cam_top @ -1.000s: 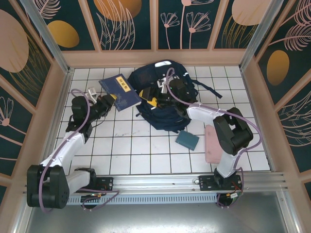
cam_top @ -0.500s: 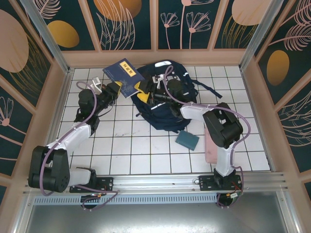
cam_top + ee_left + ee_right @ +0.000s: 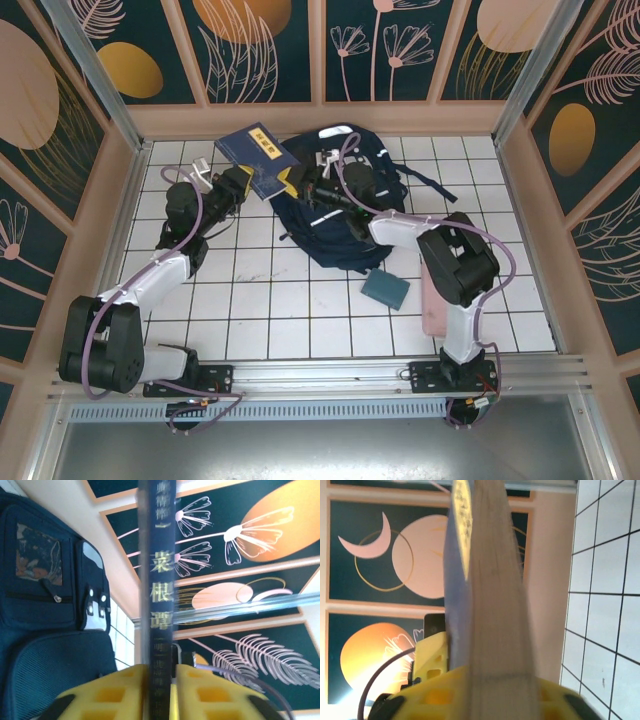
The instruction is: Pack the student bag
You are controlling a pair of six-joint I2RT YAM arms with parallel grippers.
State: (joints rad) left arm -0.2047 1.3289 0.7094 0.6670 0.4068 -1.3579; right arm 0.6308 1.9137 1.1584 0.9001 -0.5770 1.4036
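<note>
Left hand (image 3: 238,183) and right hand (image 3: 293,184) both clamp the book (image 3: 252,155) (stiff), floppy student bag (image 3: 338,245) probably wants a rim grab.

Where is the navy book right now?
Top view: the book is at far centre-left, pinched between the left gripper and right gripper, just left of the bag.

Book (image 3: 256,156) sits between left claw (image 3: 243,181) and right claw (image 3: 290,184), beside student bag (image 3: 345,238).

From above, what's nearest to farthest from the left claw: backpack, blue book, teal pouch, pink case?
1. navy book, between left gripper's fingers.
2. student bag, right beside.
3. teal pouch, front right.
4. pink case, far right.
</note>
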